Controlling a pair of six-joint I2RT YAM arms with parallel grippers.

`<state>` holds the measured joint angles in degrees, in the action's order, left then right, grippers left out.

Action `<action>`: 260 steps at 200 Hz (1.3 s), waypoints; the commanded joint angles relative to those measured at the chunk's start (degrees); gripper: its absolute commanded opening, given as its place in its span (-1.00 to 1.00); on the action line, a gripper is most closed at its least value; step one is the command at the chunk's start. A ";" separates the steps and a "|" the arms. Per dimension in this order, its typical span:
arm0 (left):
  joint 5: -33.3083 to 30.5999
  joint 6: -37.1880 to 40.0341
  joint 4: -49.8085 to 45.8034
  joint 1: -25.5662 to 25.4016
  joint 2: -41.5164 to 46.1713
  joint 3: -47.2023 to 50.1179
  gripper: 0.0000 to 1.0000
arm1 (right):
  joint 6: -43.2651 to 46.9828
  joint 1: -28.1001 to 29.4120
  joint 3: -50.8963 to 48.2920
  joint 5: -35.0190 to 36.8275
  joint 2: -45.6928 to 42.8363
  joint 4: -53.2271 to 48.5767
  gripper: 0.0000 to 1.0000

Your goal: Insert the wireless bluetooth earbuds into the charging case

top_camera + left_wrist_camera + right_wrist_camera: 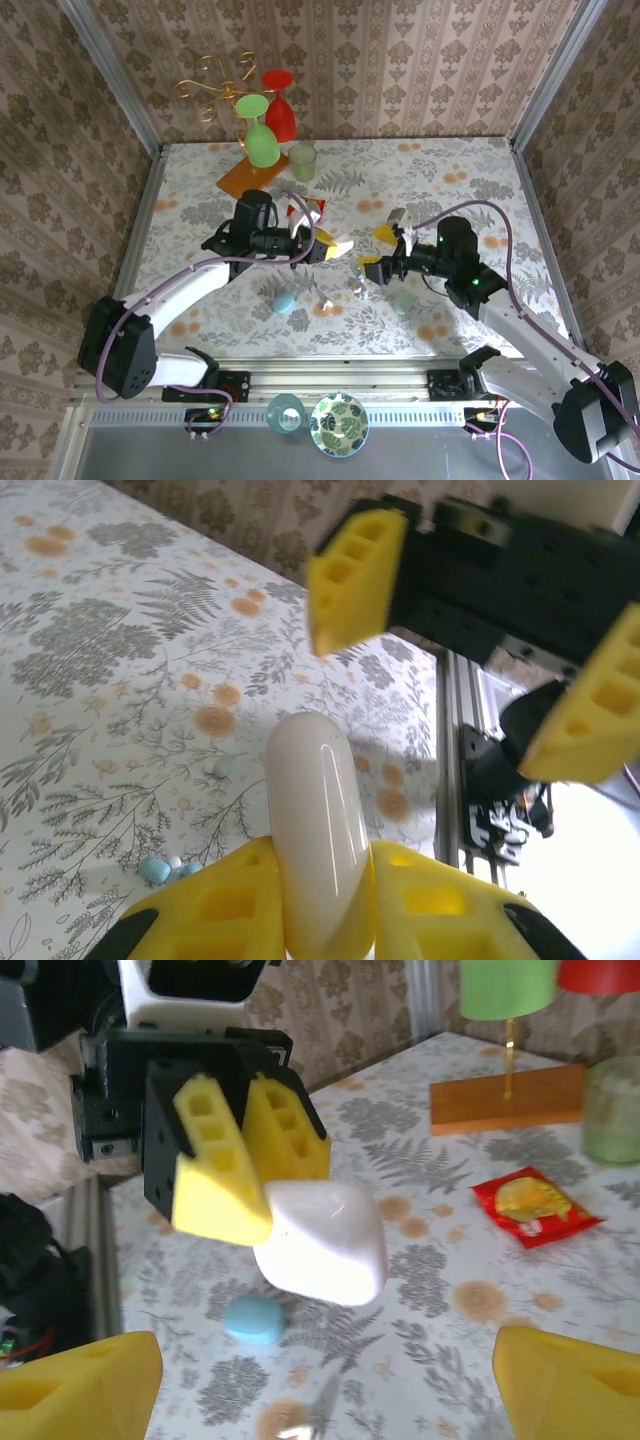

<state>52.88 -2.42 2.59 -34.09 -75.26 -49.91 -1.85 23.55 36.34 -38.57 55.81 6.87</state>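
The left tool (325, 900) is pinched on the case (315, 820) and holds it up off the counter (450, 170). The right tool (325, 1385) is wide and holds nothing. It hangs just beside the case, facing it.

Not much looks done. The case looks shut, a smooth pale pebble with no gap that I can see. No bud is in it, as far as I can tell. I think the buds (215, 768) are the tiny pale bits lying on the counter below, well apart from the case. So most of the job is left: get the case open, pick up each bud, and put both in their holes.

Some things are hard to make out. The inside of the case is hidden. The left tool covers the bottom end of the case. The bits are too small to be sure they are buds. A blue blob (252, 1318) lies on the counter under the tools, and I cannot tell what it is.
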 commanded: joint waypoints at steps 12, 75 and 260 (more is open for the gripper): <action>6.58 12.00 -6.82 -0.44 2.47 -1.38 -0.82 | -1.36 -0.09 6.53 -13.31 4.86 -4.58 0.60; 9.05 13.68 -8.44 -1.68 3.24 -3.13 -0.83 | 4.50 3.17 12.47 -19.40 13.08 -8.79 0.28; 2.81 -6.88 33.36 -1.51 6.26 9.26 0.43 | -12.51 1.15 4.83 -16.86 8.25 17.41 -0.68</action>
<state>58.63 -1.67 17.04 -35.55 -70.94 -44.18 -5.41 25.12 42.59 -57.19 66.48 11.49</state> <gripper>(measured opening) 0.712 0.208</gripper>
